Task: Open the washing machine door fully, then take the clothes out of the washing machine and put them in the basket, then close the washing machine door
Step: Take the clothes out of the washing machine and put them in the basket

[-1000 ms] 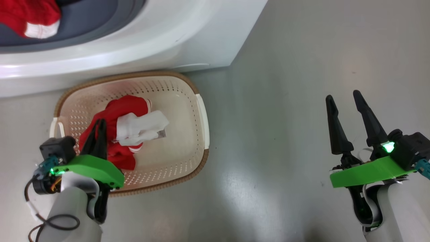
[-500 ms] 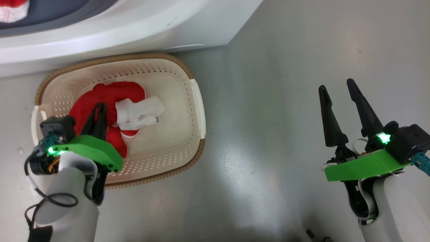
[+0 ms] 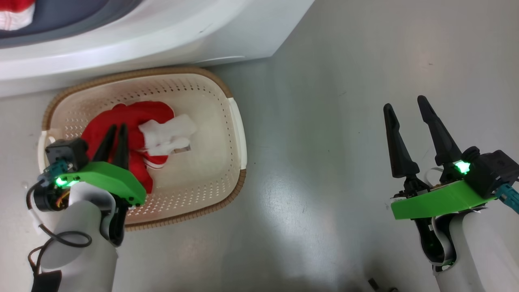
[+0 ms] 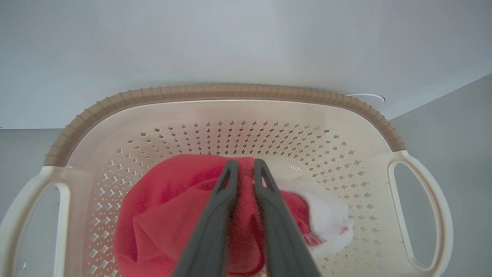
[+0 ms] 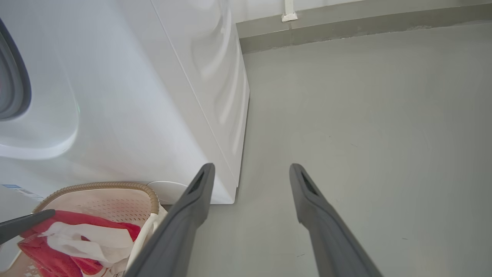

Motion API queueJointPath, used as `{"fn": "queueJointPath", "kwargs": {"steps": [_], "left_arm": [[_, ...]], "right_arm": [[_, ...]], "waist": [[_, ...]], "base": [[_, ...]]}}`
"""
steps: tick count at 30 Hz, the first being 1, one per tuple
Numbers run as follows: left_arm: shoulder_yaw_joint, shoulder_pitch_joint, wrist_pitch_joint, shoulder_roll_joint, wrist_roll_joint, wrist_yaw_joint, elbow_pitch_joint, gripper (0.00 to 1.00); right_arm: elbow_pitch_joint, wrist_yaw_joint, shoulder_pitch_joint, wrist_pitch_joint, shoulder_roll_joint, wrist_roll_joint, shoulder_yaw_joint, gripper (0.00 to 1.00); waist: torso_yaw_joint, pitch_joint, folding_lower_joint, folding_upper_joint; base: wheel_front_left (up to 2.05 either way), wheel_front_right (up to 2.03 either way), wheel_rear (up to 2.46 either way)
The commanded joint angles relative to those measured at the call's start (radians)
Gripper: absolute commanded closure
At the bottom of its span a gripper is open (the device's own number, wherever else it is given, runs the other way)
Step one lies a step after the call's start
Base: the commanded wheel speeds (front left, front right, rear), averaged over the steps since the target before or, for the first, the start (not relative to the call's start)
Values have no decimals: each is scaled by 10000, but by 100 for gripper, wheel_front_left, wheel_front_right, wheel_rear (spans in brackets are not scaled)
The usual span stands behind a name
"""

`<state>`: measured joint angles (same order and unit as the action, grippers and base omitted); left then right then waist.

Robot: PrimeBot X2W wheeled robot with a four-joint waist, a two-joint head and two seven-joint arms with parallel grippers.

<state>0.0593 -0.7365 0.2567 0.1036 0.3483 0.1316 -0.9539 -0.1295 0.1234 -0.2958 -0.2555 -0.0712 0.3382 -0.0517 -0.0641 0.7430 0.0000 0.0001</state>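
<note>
The basket (image 3: 240, 130) sits on the grey floor (image 3: 332, 146), pushed up close against the front of the washing machine (image 3: 182, 36), towards the left of the scene. One red garment (image 3: 134, 117) lies crumpled inside it, mostly in the left half, with its white trim (image 3: 170, 129) turned up and spilling towards the middle of the basket floor. The left gripper (image 3: 116, 129) hangs right over that garment, coming in from the near side, fingers pointing towards the machine. Its two dark fingers stand only slightly apart, a narrow slot between them, and from the wrist I can see red cloth through that slot. Whether the tips actually touch the fabric I can't tell. The right gripper (image 3: 405, 104) is well off to the right, over bare floor, far from the basket, its fingers spread wide with nothing between them. Up at the far left, another red garment (image 3: 14, 12) with a white cuff still lies in the machine's grey-ringed opening (image 3: 81, 18), well beyond the left gripper's reach.
</note>
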Motion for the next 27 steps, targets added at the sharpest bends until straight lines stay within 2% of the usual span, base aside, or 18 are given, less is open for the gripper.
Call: {"fn": "queueJointPath", "kwargs": {"steps": [1, 2, 12, 27], "left_arm": [[-247, 330, 51, 294, 112, -10, 90, 9], [-265, 372, 51, 280, 129, -10, 113, 0], [-652, 1084, 51, 165, 239, -10, 517, 0], [-1287, 2705, 51, -83, -153, -10, 2730, 0]], "right_arm": [[157, 73, 164, -63, -2, -105, -249, 0], [132, 73, 170, -63, -6, -104, -249, 0], [-35, 73, 320, -63, -102, -36, -181, 0], [-495, 73, 817, -63, -471, 125, -168, 0]], "waist": [[43, -114, 0, -1], [56, -173, 0, -1], [160, -1038, 0, -1], [574, -3098, 0, -1]], "base": [[0, 0, 0], [0, 0, 0], [0, 0, 0], [0, 0, 0]]}}
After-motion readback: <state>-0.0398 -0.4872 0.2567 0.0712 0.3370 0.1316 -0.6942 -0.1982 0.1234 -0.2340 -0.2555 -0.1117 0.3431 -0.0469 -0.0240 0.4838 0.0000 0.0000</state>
